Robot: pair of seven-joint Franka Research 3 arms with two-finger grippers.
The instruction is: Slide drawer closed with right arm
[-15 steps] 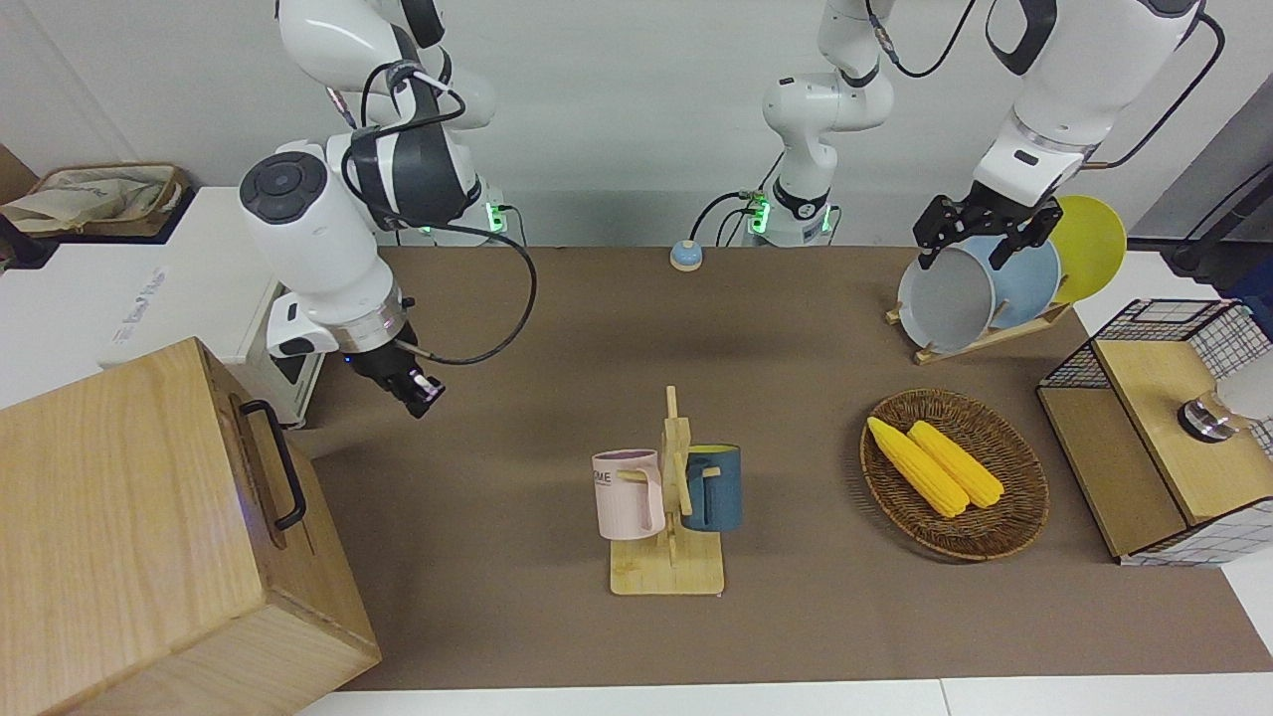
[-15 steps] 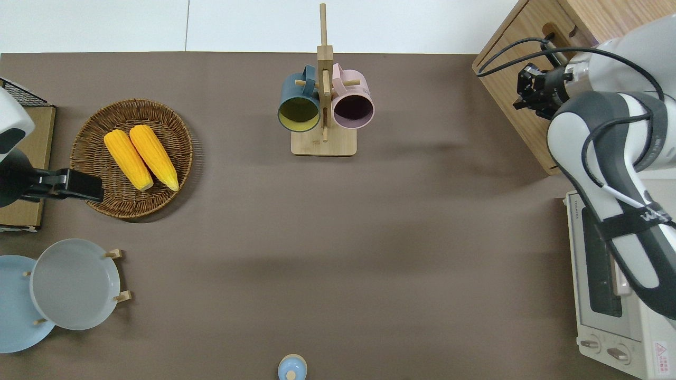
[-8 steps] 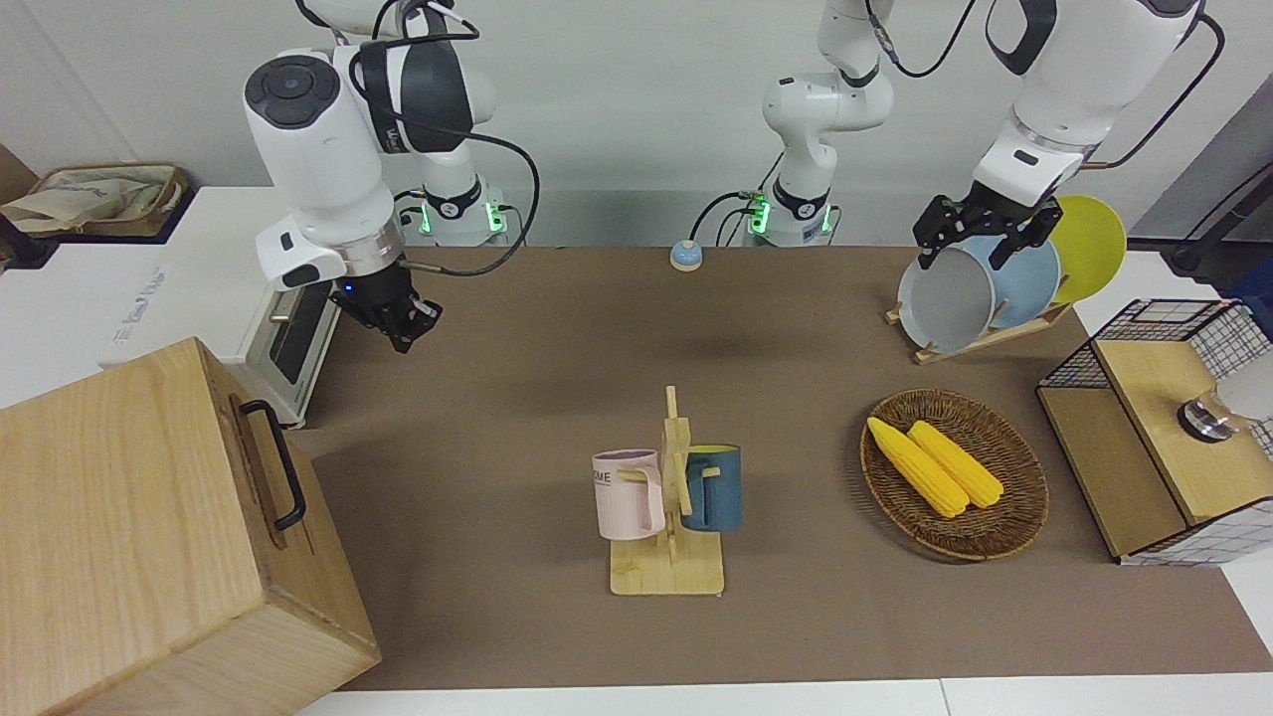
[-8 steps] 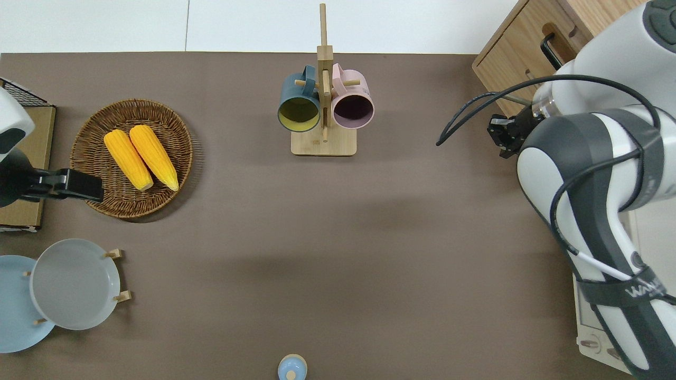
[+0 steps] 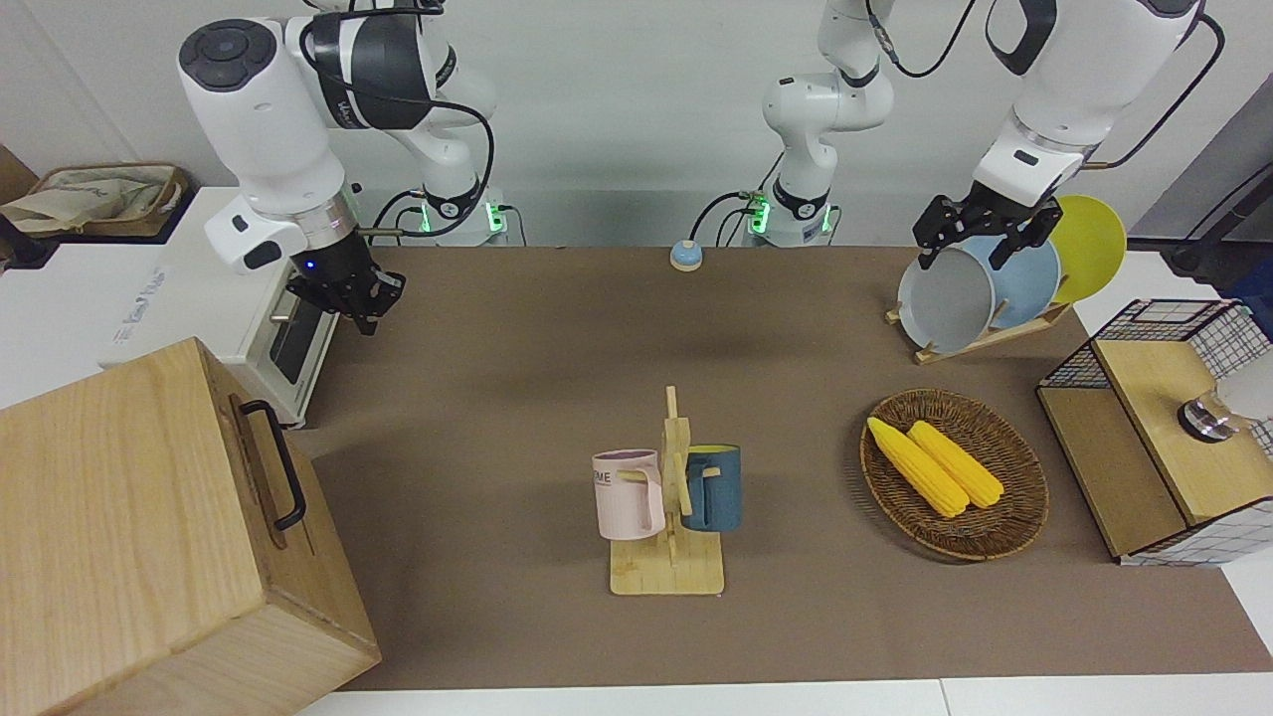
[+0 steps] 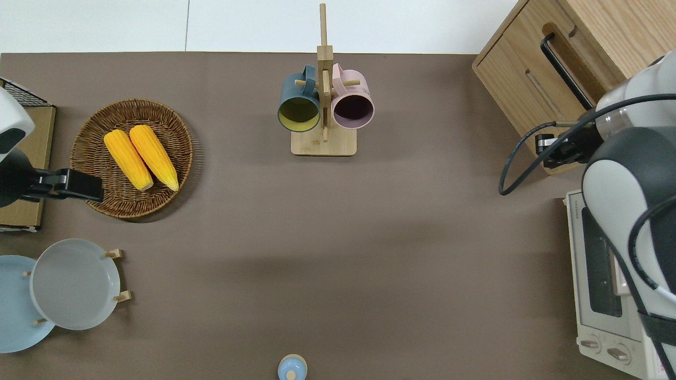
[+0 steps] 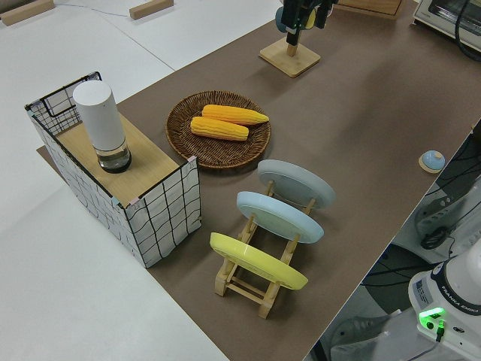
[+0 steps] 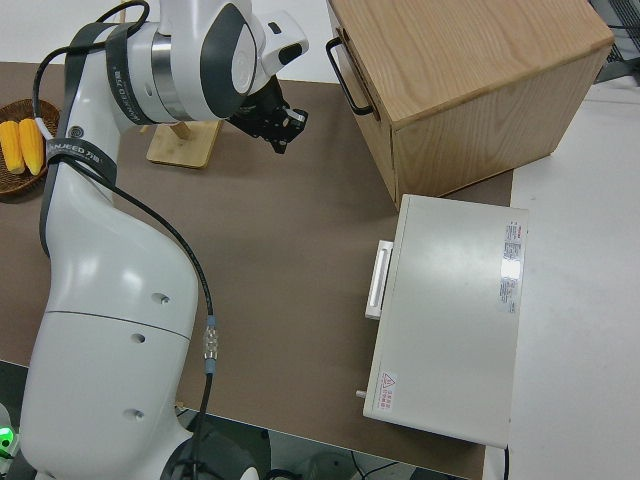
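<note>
The drawer (image 5: 257,477) (image 6: 573,58) sits flush in the front of the pale wooden cabinet (image 5: 119,517) (image 6: 607,26) (image 8: 470,60). Its black bar handle (image 5: 278,465) (image 6: 566,71) (image 8: 345,62) is free. My right gripper (image 5: 348,298) (image 6: 552,150) (image 8: 285,125) hangs in the air, shut and holding nothing. In the overhead view it is over the table beside the cabinet's lower corner, clear of the drawer front. The left arm is parked.
A white toaster oven (image 5: 283,338) (image 6: 602,274) (image 8: 450,310) stands nearer to the robots than the cabinet. A mug rack (image 5: 671,497) (image 6: 323,105) is mid-table. A corn basket (image 5: 1024,497), plate rack (image 5: 985,288) and wire-mesh box (image 5: 1164,428) fill the left arm's end.
My right gripper has risen and drawn away from the cabinet front, ending near the toaster oven. The drawer and the left arm have not moved.
</note>
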